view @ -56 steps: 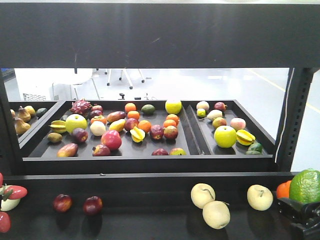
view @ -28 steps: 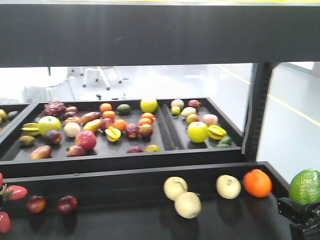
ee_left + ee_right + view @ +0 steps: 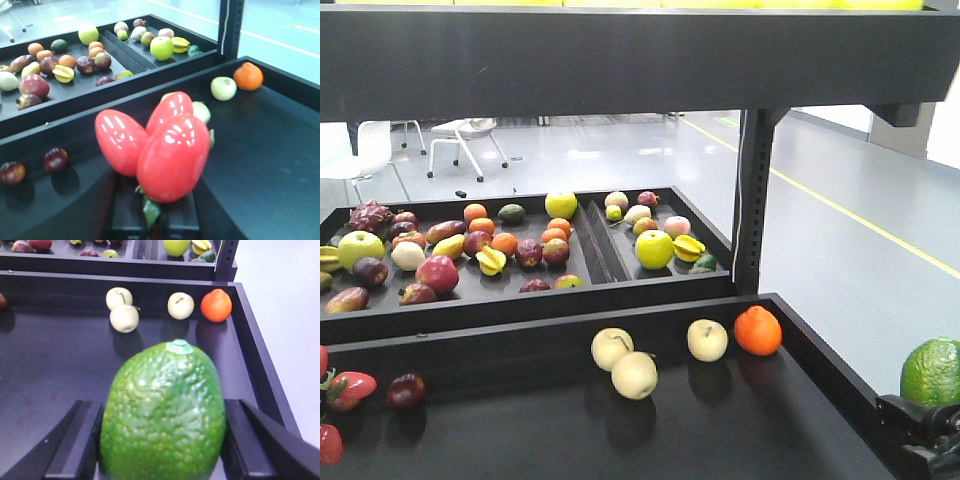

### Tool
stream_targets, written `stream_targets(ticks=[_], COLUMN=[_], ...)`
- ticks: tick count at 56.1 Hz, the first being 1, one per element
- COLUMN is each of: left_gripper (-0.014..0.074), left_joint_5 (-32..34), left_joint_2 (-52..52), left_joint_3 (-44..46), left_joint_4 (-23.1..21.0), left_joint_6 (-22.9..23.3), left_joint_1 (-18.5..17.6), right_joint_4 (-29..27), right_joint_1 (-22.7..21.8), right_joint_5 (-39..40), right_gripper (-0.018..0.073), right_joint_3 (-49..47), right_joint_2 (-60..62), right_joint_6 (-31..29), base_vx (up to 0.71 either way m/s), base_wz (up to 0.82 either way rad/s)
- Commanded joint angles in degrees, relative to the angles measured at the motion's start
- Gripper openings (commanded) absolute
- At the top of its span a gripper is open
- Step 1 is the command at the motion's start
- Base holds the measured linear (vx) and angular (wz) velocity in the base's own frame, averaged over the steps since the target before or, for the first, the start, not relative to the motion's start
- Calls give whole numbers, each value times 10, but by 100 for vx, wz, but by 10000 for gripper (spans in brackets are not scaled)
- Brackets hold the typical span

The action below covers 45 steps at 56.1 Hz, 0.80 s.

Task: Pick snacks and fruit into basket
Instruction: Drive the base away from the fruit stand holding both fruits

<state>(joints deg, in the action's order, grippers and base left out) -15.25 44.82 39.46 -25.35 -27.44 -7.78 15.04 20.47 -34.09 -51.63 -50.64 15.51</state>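
Front view: the bumpy green fruit (image 3: 932, 370) sits on the right gripper (image 3: 930, 435) by the tray's (image 3: 820, 350) right rim.

Left wrist view: the left gripper (image 3: 150, 217), nearly closed, pinches the stem of the red fruit (image 3: 160, 142), which rests above it.

Right wrist view: the wide-spread fingers (image 3: 70, 445) clamp both sides of the green fruit over the tray.

A pebbled, bright green fruit (image 3: 162, 410) with a pale green stem cap and lighter speckles fills the right wrist view. Glossy red fruits (image 3: 160, 142), dotted with white highlights and trailing a green stalk, dominate the left wrist view. The matte black tray (image 3: 800, 420) carries three pale cream fruits (image 3: 634, 375), one vivid orange fruit (image 3: 758, 330) and two dark red fruits (image 3: 406, 390). Behind, a yellow line (image 3: 840, 205) stripes the grey floor (image 3: 880, 290).
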Motion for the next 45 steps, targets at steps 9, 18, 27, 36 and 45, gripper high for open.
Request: stream_targets(ticks=[9,18,27,36,45], left_gripper=[0,0,0,0,0], left_joint_5=[45,45,45,45,45], left_joint_2=[-3,-3,-3,-3,-3], left_joint_3=[15,15,15,15,15], left_joint_4=[-6,-6,-6,-6,-6], left_joint_6=[1,1,1,1,1], left_joint_1=[0,0,0,0,0], right_joint_4=[15,15,15,15,15], right_joint_1=[-3,-3,-3,-3,-3], right_joint_5=[48,48,48,48,48], right_gripper=[-8,-8,-8,-8,-8], right_joint_3=[-16,-16,-16,-16,-16], right_joint_2=[4,4,4,4,4], right_joint_6=[-1,-1,-1,-1,-1], base_vx=[-26,-29,-31,-33,-36], base_wz=[1,5,5,4,3])
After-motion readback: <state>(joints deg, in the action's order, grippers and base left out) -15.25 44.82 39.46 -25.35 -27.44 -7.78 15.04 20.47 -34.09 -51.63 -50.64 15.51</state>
